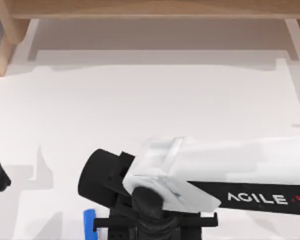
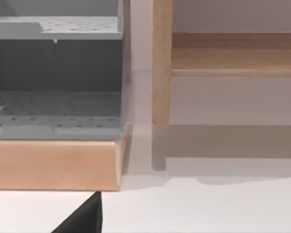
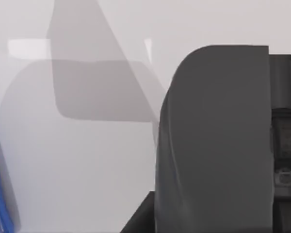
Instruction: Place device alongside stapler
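white table (image 1: 140,100) | blue object (image 1: 89,220) on near edge (partly hidden) | wooden shelf (image 1: 150,9) at back

Rendered office-desk setup: plain white bench (image 1: 140,100), light wooden shelf unit (image 1: 150,9) along the far edge with a wooden upright (image 2: 161,63), and a grey perforated organiser tray (image 2: 56,111) on a wooden base at the left.

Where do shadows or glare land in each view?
Top view: the right arm casts faint grey shadows on the white table. Left wrist view: the wooden shelf shades the wall and tabletop beneath. Right wrist view: a broad soft shadow plus small bright glare patches on the table.
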You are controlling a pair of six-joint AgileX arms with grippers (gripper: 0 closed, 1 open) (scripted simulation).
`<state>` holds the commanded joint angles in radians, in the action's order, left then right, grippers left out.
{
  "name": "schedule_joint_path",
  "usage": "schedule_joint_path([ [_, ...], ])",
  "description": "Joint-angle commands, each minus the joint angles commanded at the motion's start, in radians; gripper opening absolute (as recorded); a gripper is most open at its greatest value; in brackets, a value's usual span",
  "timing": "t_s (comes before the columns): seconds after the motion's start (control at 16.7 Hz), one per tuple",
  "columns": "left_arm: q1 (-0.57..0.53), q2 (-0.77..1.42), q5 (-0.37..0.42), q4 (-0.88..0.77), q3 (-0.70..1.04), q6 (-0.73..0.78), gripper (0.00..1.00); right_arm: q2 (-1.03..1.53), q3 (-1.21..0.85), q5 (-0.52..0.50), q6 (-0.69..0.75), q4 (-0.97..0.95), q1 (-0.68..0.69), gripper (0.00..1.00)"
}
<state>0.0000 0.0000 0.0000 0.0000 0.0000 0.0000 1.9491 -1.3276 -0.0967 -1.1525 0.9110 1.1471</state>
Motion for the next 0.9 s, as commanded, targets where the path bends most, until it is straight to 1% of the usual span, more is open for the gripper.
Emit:
schedule_joint_path([
  [0.9, 0.000, 0.000, 0.000, 0.000, 0.000, 0.000, 1.00, -0.013, -0.008, 0.002, 0.002, -0.040, -0.002, 0.00],
])
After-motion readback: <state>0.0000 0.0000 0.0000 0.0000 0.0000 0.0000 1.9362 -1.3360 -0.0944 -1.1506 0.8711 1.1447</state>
